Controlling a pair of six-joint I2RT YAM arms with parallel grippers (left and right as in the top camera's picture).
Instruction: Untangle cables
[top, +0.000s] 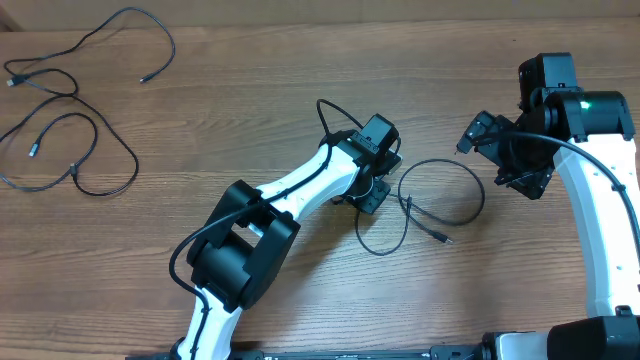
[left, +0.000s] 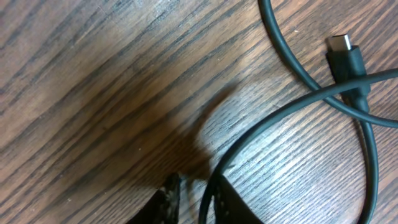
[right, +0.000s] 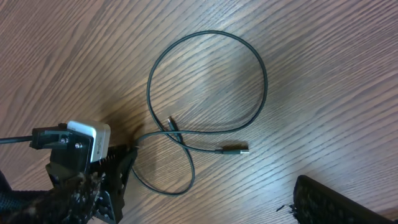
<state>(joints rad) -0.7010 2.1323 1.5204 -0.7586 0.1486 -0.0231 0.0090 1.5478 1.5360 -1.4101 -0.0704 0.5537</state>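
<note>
From overhead, two groups of cord lie on the bench. The spread cables (top: 133, 158) sit near the far-left corner in open, lazy curves, well apart from everything else; they overlap in a spot or two but look largely freed. The middle cable (top: 440, 160) lies right of the bench's centre as one round loop with a smaller loop toward the near edge. The left gripper (top: 372, 192) sits at the loop's left side, and the right gripper (top: 512, 165) hangs just beyond the loop toward the right edge.

In the left wrist view, the cord runs down between the fingertips (left: 166, 198), which are set narrow. A sliver of wood shows beside it, so it does not look pinched. Farther out, one strand crosses over the plug (left: 343, 53).

In the right wrist view, the whole loop crosses itself several times, one plug lying free on the wood, the other under a strand. Only one finger (right: 336, 199) of the right tool shows, but the gripper is wide open.

I judge the task mostly done: what remains is opening those last crossings.
</note>
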